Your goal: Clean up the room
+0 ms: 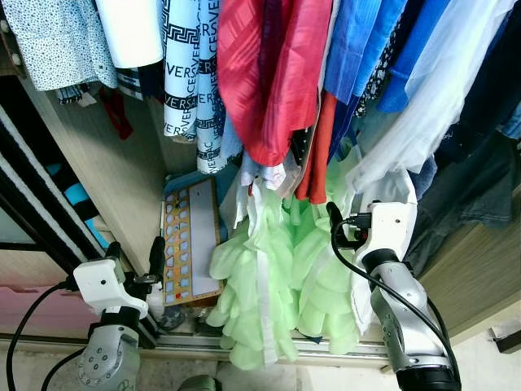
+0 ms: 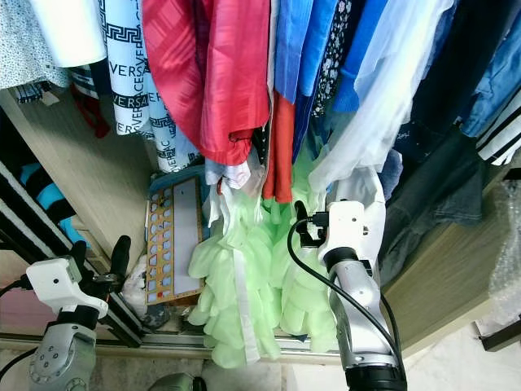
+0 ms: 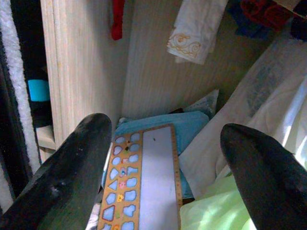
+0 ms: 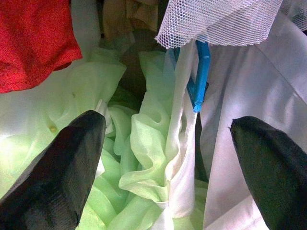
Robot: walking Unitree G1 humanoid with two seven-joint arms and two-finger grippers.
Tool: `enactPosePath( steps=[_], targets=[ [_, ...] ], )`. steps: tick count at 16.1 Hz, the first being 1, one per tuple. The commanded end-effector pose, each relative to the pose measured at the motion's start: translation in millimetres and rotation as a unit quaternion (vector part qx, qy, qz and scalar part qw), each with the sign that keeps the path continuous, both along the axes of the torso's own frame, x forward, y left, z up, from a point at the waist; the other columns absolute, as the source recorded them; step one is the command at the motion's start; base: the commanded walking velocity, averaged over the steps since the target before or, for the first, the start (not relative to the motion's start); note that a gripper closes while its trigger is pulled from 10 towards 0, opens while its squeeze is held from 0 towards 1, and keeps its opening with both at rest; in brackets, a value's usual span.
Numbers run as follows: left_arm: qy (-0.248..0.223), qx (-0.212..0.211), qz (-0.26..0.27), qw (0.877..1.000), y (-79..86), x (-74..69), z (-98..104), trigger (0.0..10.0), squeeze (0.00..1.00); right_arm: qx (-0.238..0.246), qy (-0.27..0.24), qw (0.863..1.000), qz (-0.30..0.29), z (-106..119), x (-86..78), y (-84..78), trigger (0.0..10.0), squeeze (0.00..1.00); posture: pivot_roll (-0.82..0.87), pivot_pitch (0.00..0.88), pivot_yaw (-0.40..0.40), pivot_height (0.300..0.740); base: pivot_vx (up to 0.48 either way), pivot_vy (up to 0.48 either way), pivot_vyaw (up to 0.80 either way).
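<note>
Right pincer (image 4: 158, 143): 2 fingers spread wide, empty, pushed among the pale green ruffled dress (image 1: 269, 285) hanging low in the wardrobe. Left pincer (image 3: 163, 158): wide, empty, aimed at the shape-puzzle board (image 1: 191, 240) leaning on the wardrobe floor. Recommended handling: close on gathered ruffle, not the loose white sheer garment (image 4: 249, 91) beside it.

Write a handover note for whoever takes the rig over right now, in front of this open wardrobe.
Left gripper: open, holding nothing, low at the wardrobe's left side, aimed at the wooden shape board leaning on the blue item at the bottom.
Right gripper: open, holding nothing, pushed in among the hanging clothes, facing the pale green ruffled dress and a white garment.
Done: nothing visibly picked up.
Left: the board and bits on the wardrobe floor probably need tidying; the dress hem spills over the sliding-door track.
</note>
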State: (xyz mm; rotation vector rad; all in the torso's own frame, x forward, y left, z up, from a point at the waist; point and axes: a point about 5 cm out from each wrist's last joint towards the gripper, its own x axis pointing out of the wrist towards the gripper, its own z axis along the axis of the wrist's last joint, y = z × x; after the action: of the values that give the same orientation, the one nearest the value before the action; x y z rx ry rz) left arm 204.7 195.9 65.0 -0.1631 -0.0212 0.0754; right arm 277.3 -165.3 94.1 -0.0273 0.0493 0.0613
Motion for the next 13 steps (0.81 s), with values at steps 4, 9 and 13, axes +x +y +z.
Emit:
enactPosePath(
  steps=[4, 9, 13],
  targets=[
    [0.009, -0.009, -0.014, 1.000, -7.9, 68.2, 59, 10.0, 0.00, -0.001, 0.001, 0.997, 0.071, 48, 71.8, 64.2, 10.0, 0.00, 0.11, 0.000, 0.016, 0.740, 0.000, 0.000, 0.00],
    [0.053, 0.034, -0.035, 0.997, -18.2, 35.2, 16, 10.0, 0.00, 0.012, 0.018, 1.000, 0.020, -1, 16.8, 23.4, 10.0, 0.00, 0.07, 0.000, -0.009, 0.740, 0.000, 0.000, 0.00],
    [0.052, 0.032, -0.041, 0.997, -20.4, 45.2, 15, 10.0, 0.00, -0.021, 0.015, 0.999, 0.022, -3, 21.1, 26.8, 10.0, 0.00, 0.06, 0.000, -0.014, 0.740, 0.000, 0.000, 0.00]
  ],
)
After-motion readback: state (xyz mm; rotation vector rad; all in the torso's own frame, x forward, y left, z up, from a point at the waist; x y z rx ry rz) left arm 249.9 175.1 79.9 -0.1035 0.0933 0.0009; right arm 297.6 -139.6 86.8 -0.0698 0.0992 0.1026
